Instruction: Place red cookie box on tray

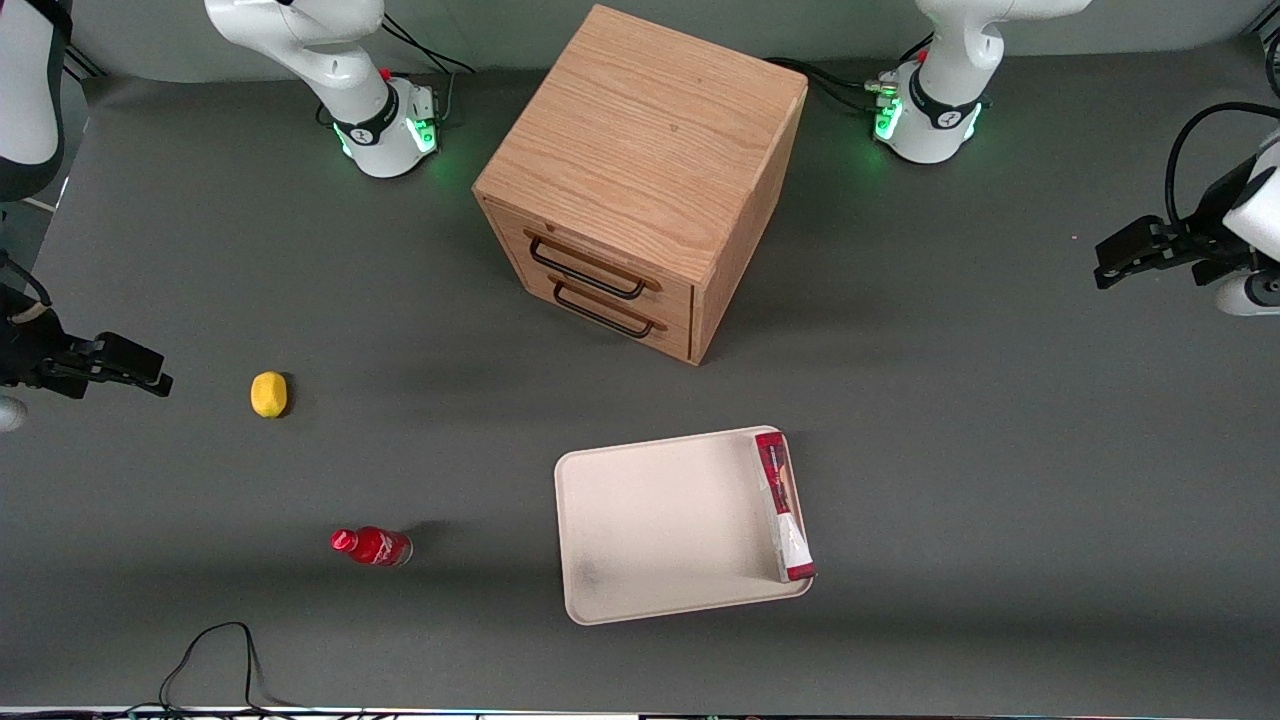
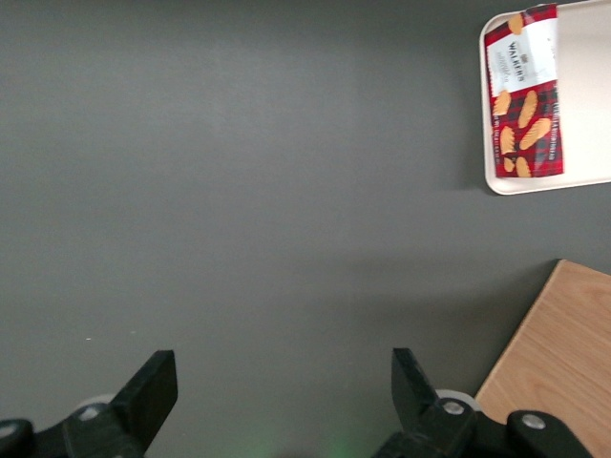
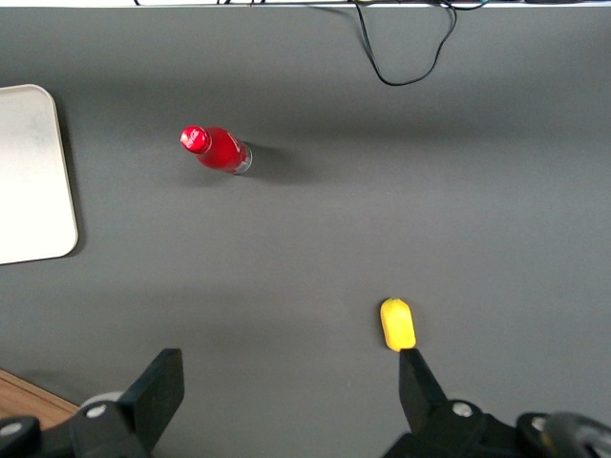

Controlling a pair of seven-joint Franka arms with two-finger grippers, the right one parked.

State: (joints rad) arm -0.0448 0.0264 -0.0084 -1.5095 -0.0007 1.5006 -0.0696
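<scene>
A: Yellow comes first along the front view: a small lemon [image 1: 268, 394] lies on the grey table [image 1: 1000, 480] toward the parked arm's end. Nearer the front camera than the lemon lies a small red bottle [image 1: 371, 546], on its side, well apart from everything else.

B: And the black cable [image 1: 210, 655]?

A: It loops on the table at the edge nearest the front camera, closer to that camera than the bottle. Next along stands the wooden cabinet [image 1: 640, 180], turned at an angle, its two drawers [image 1: 600, 285] shut, each with a dark wire handle.

B: Where is the tray [image 1: 660, 520]?

A: It lies flat in front of the cabinet and nearer the front camera, apart from it. It is cream-white with rounded corners and a faint grey smudge near one corner.

B: So the red cookie box [image 1: 784, 505]?

A: The box sits on the tray, along the short rim that faces the working arm's end of the table. In the front view it seems to stand on its long edge, leaning against that rim. The left wrist view shows its printed face [image 2: 523, 93] with biscuits on tartan red, lying inside the tray's rim [image 2: 489, 143].

B: And the gripper [image 1: 1125, 255]?

A: It hangs above bare table at the working arm's end, well apart from the tray and box. Its fingers [image 2: 153, 386] are spread wide, with nothing between them.
</scene>
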